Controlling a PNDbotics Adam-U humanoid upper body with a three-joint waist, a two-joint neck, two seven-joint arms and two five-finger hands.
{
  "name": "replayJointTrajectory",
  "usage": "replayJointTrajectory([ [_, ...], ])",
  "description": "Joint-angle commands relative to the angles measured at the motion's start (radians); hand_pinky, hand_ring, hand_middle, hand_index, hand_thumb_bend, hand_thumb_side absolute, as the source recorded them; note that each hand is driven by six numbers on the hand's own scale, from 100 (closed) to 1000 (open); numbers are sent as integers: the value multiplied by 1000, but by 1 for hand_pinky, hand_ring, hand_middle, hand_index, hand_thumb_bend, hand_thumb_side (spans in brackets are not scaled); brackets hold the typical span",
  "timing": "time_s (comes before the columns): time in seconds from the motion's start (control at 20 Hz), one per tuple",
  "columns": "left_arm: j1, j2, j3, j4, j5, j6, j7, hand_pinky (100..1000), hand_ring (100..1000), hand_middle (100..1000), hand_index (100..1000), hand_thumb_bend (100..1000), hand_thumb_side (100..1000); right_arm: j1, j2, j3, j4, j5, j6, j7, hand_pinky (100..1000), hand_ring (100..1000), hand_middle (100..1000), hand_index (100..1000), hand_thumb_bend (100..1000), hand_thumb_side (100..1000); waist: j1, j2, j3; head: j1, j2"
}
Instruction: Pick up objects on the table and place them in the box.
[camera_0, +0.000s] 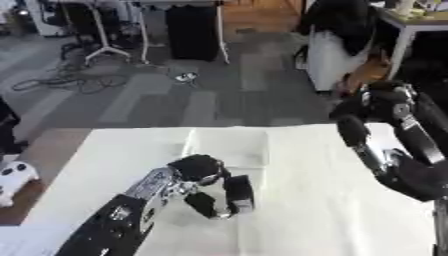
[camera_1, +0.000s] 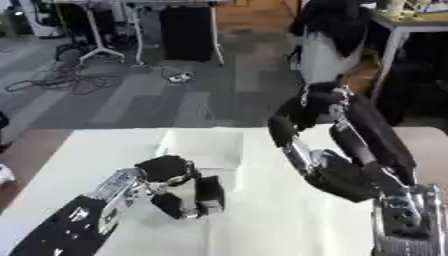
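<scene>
Left hand (camera_0: 219, 192): our fingers curl down over the white desk (camera_0: 332, 220), maybe pinching a small pale thing we can't make out | box (camera_0: 229, 145): white, open, just beyond that hand | right hand (camera_1: 302, 112): raised above the desk's right side, fingers curled, holding nothing we can see

Table (camera_0: 332, 210): plain white cloth cover, no pattern. Box (camera_0: 229, 142): white, near the same shade as the cloth. Left hand (camera_0: 214, 192): black, with silver at the wrist. Right hand (camera_1: 302, 117): black; its arm (camera_1: 350, 165) black with silver joints. Floor (camera_0: 175, 95): grey tiles in lighter and darker patches.
</scene>
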Motion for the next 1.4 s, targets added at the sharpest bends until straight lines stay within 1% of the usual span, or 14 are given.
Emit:
replayJointTrajectory([
  [0.05, -26, 62, 20, -68, 53, 17, -22, 100, 100, 117, 423, 100, 757, -7, -4, -1, -19, 4, 6, -1, 420, 423, 437, 605, 312, 1000, 1, -14, 1, -15, 4],
  [0.2, -44, 96, 28, -98, 95, 32, -36, 100, 100, 115, 422, 100, 755, -6, -4, -1, -21, 5, 6, -1, 421, 423, 438, 605, 312, 1000, 2, -14, 0, -17, 9],
  [0.35, -76, 132, 48, -105, 125, 54, -26, 100, 100, 112, 419, 100, 747, -4, -3, -1, -24, 5, 7, 0, 420, 423, 437, 605, 312, 1000, 4, -15, -1, -18, 16],
  [0.5, -120, 166, 73, -55, 148, 77, 0, 100, 100, 112, 416, 100, 745, -4, 1, 1, -26, 5, 7, 2, 420, 422, 437, 605, 312, 1000, 5, -14, -7, -12, 17],
  [0.6, -142, 176, 81, -14, 148, 77, 20, 100, 100, 110, 414, 100, 744, -3, 3, 2, -27, 5, 6, 2, 420, 422, 437, 605, 311, 1000, 6, -13, -10, -6, 16],
  [0.8, -175, 184, 96, 55, 130, 67, 52, 100, 100, 110, 413, 100, 744, -3, 6, 3, -27, 3, 3, 4, 419, 422, 436, 605, 312, 1000, 7, -10, -14, 5, 17],
  [0.95, -198, 190, 102, 82, 118, 60, 63, 100, 100, 112, 414, 100, 742, -2, 7, 4, -27, 2, 2, 5, 419, 422, 436, 605, 312, 1000, 8, -10, -16, 7, 20],
  [1.1, -225, 190, 104, 115, 98, 52, 81, 100, 100, 114, 412, 100, 743, -2, 10, 6, -27, 2, 0, 7, 420, 422, 436, 605, 312, 1000, 8, -10, -19, 10, 17],
  [1.3, -259, 187, 95, 155, 47, 13, 113, 100, 100, 122, 405, 100, 747, -1, 16, 9, -27, -2, -4, 6, 418, 421, 433, 603, 312, 1000, 9, -8, -27, 24, 12],
  [1.35, -266, 185, 93, 168, 28, 1, 123, 100, 100, 118, 408, 100, 772, -1, 17, 10, -27, -3, -5, 5, 419, 421, 435, 604, 312, 1000, 9, -8, -28, 25, 11],
  [1.4, -275, 183, 90, 178, 11, -11, 133, 100, 101, 126, 403, 100, 746, -1, 19, 10, -27, -4, -6, 5, 418, 421, 433, 603, 312, 1000, 9, -7, -31, 30, 11],
])
